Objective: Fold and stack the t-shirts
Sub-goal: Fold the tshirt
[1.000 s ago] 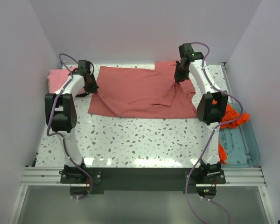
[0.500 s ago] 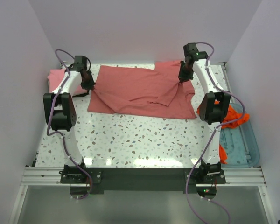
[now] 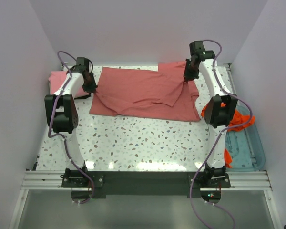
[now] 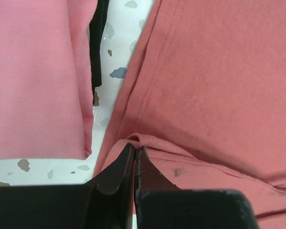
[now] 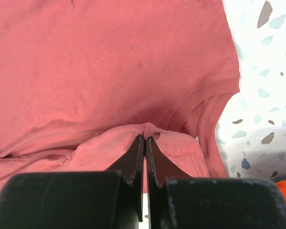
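Observation:
The rose-red t-shirt lies spread across the far half of the table, its near part doubled over. My left gripper is shut on a pinch of its left edge. At the shirt's right side near the collar, my right gripper is shut on a fold of the same cloth. A lighter pink t-shirt lies folded at the far left, also filling the left of the left wrist view. The orange t-shirt is bunched at the right, partly in the tray.
A pale blue see-through tray sits at the right edge of the table. White walls close in on both sides and the back. The speckled tabletop stretches between the shirt and the arm bases.
Both grippers have carried their pinches of the rose-red shirt away from me, toward the back of the table. The shirt's near edge has stayed about where it was.

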You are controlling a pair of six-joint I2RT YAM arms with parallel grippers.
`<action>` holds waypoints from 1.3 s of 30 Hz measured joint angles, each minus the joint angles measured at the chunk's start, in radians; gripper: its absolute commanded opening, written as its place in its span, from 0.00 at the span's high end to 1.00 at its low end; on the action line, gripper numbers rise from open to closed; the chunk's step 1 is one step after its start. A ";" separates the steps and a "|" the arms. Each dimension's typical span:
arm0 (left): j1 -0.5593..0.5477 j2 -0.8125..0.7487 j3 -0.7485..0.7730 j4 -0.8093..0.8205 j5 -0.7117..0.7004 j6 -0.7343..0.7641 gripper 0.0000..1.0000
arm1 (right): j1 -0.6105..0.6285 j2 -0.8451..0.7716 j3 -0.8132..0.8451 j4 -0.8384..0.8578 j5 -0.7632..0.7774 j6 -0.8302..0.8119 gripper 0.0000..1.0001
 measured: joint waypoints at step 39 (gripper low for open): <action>0.000 -0.084 -0.129 0.084 0.020 -0.003 0.10 | -0.040 -0.090 -0.111 0.048 -0.036 -0.019 0.19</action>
